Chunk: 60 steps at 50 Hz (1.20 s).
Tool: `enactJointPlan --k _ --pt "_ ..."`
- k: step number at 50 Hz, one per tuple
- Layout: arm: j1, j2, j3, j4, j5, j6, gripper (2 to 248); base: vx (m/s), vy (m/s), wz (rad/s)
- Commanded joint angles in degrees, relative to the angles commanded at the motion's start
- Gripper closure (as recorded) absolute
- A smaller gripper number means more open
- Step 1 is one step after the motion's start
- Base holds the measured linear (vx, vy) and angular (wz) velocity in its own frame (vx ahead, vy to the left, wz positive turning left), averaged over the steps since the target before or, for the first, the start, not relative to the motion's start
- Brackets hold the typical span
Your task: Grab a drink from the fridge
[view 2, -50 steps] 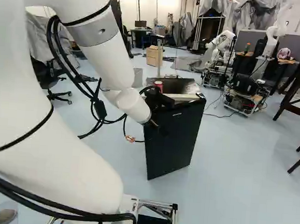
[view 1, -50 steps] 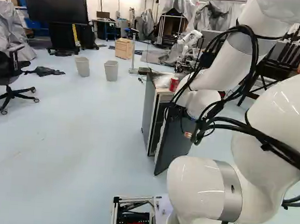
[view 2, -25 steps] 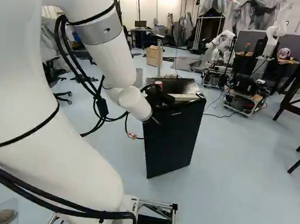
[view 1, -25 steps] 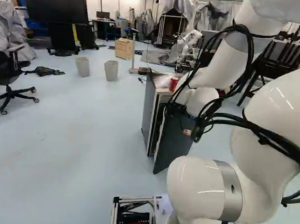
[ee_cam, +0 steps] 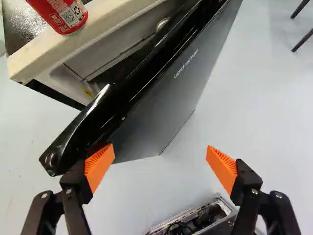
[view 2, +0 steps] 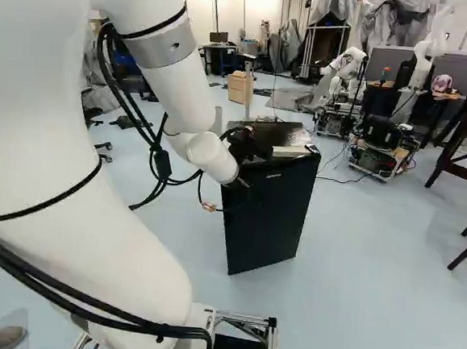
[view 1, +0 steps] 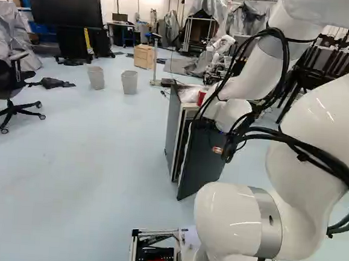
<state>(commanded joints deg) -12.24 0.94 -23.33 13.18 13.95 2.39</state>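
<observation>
Left base view — can [view 1: 201, 99]: red, on fridge [view 1: 173, 124] top
door [view 1: 202, 163]: open
Right base view — arm [view 2: 175, 89]: end at door's upper corner
Wrist view — fingers [ee_cam: 222, 169]: spread wide, one by door's corner, other over floor [ee_cam: 274, 127]

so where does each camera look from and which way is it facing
Left base view: on the base, behind-left of the arm, facing ahead and slightly down past it to the fridge; arm at right.
Right base view: on the base, behind-right of the arm, facing the same way; arm at left.
Wrist view: on the wrist, facing along the gripper, which shows open, toward the fridge door.
Shared: the door in all three; the red can in the left base and wrist views.
</observation>
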Motion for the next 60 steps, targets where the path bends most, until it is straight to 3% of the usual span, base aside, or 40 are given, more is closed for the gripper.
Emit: enactJointPlan --k 60 --pt "2.5 -6.2 -6.5 0.0 2.7 0.0 3 0.0 0.0 0.0"
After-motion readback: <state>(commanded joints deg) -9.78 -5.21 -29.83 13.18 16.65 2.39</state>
